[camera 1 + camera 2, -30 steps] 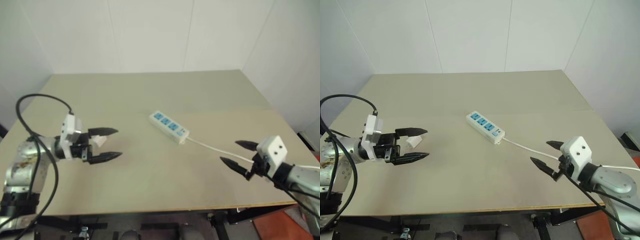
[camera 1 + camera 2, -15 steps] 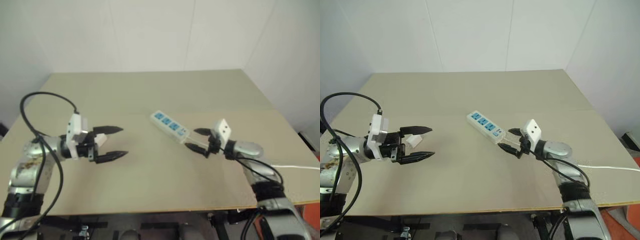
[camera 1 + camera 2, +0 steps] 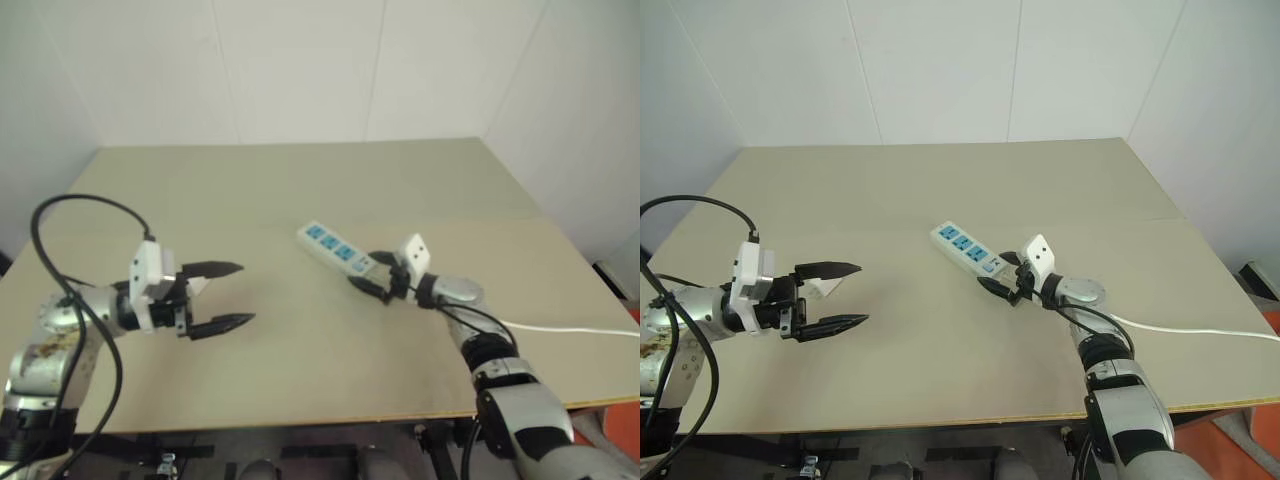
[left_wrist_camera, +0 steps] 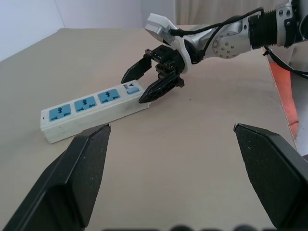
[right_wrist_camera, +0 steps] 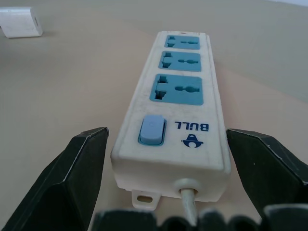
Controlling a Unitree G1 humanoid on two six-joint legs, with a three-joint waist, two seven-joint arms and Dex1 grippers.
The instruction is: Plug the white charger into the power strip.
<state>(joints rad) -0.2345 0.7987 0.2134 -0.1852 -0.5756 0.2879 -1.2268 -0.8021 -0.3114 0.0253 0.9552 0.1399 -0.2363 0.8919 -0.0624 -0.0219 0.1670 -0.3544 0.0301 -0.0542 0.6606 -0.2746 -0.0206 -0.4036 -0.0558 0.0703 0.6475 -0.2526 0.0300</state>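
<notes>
One power strip (image 3: 968,254), three sockets; one white charger (image 5: 20,22). Both end effectors, left (image 3: 830,297) and right (image 3: 999,275), gape wide, empty.

Right pincer (image 5: 166,168) spread wide astride power strip (image 5: 175,120) cord end; white charger (image 5: 18,21) far to the left.

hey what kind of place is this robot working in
Probably a robotics lab or test room: a bare beige table against plain white panelled walls, holding just a power strip and a white charger.
</notes>
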